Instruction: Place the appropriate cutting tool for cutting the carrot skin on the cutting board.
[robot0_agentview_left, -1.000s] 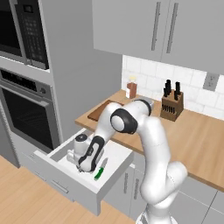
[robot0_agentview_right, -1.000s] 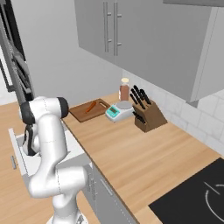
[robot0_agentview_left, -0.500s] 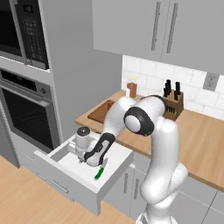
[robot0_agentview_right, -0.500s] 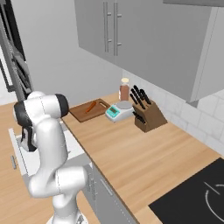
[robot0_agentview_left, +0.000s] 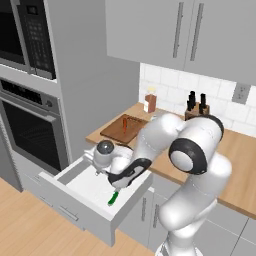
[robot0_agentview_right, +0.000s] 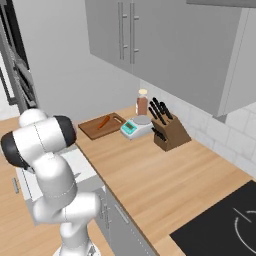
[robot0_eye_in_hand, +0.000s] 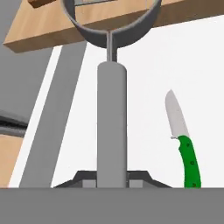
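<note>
In the hand view the silvery-grey peeler (robot0_eye_in_hand: 111, 127) rises straight up from between my fingertips (robot0_eye_in_hand: 83, 179), its loop head at the top edge. My gripper (robot0_eye_in_hand: 112, 180) is shut on its handle, over the white floor of the open drawer (robot0_agentview_left: 85, 187). From the left base view my gripper (robot0_agentview_left: 120, 179) hangs above that drawer. The reddish-brown cutting board (robot0_agentview_left: 122, 131) lies on the counter behind the drawer, with the small carrot (robot0_agentview_left: 125, 123) on it. The right base view shows the cutting board (robot0_agentview_right: 95, 129) and carrot (robot0_agentview_right: 104, 121) at the counter's far left end.
A green-handled knife (robot0_eye_in_hand: 186, 148) lies on the drawer floor right of the peeler, also seen as the green-handled knife (robot0_agentview_left: 113, 198) near the drawer front. A scale (robot0_agentview_right: 135, 126), a jar (robot0_agentview_right: 142, 102) and a knife block (robot0_agentview_right: 167, 132) stand beyond the board. The oven (robot0_agentview_left: 30, 135) is left of the drawer.
The arm's elbow has swung to the right and grown larger in view. The hand has risen above the drawer, shifted slightly back toward the counter.
</note>
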